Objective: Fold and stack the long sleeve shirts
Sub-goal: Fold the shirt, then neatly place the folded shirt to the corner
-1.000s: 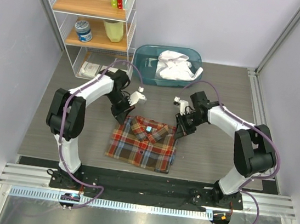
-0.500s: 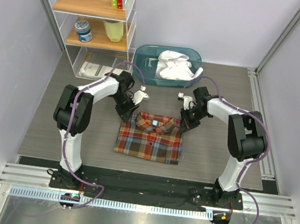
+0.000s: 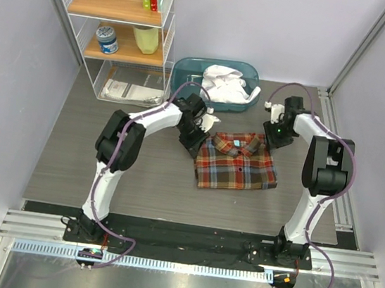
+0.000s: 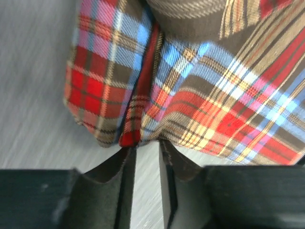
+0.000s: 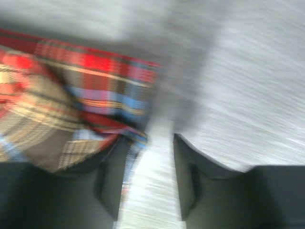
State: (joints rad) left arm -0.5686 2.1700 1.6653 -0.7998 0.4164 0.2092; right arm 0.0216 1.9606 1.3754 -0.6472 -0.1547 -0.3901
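From above, the plaid shirt [image 3: 236,165] lies on the table [image 3: 91,154] as a neat folded rectangle, collar to the far side, right of centre and a little short of the bin [image 3: 188,69], where the white shirt [image 3: 225,84] sits in a crumpled heap. The left gripper [image 3: 196,143] is at the plaid's far-left corner and the right gripper [image 3: 277,135] is by its far-right corner, but from up here you can't read either set of jaws. Over to the left wrist: the left gripper [image 4: 147,150] has its jaws a narrow slit apart with bare table between them. The shirt's layered edge sits right at the fingertips [image 4: 125,191] and is not pinched. That stack of folds is what the top view hides, several plies with a red ridge where they meet. Right wrist now, badly blurred: the right gripper [image 5: 151,140] is somewhat wider, table showing in the gap, the plaid corner [image 5: 57,95] brushing its left finger, nothing gripped as far as I can tell. This flannel looks soft, light and floppy, and it should hold its shape only while it lies flat. I'd take it at the two far corners, pinching through every layer at once, or the fold could spill open. What the wrists can't show is the white shirt waiting in the bin.
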